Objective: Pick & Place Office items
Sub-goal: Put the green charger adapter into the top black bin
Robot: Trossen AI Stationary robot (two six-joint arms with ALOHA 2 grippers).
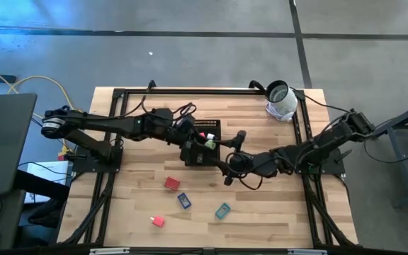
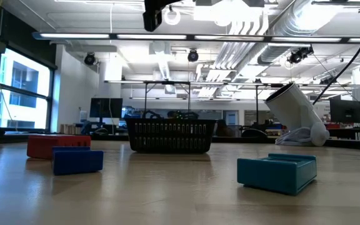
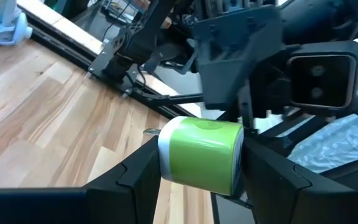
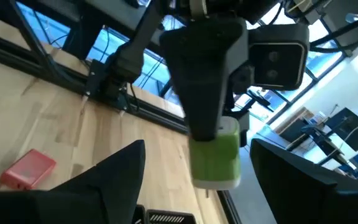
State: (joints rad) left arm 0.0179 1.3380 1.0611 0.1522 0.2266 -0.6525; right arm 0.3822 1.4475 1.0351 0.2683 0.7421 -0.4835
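The green office item (image 3: 201, 155), a small green-and-white block, is sitting clamped between the fingers of the left end effector (image 3: 197, 171), raised above the black mesh tray (image 1: 202, 145) near the middle of the bench (image 1: 275, 212). In the right wrist view the same block (image 4: 216, 152) is hanging from the left arm's fingers. The right end effector (image 4: 197, 186) is standing with its fingers apart and empty, just beside the tray on the side toward the right edge and facing the block, close enough to take it over.

The step in hand appears to be the handover of this block to the right arm. To do it well, the left arm should be holding the block still in the air, and opening only when the right fingers have closed on it. The right arm would do best moving in and closing on the block before the left lets go.

Toward the front edge, four items are lying loose: a red block (image 1: 171, 183), a blue block (image 1: 184, 201), a teal block (image 1: 222, 210) and a red-and-white piece (image 1: 157, 222). A white roll-shaped object (image 1: 280, 100) is resting near the far right corner.
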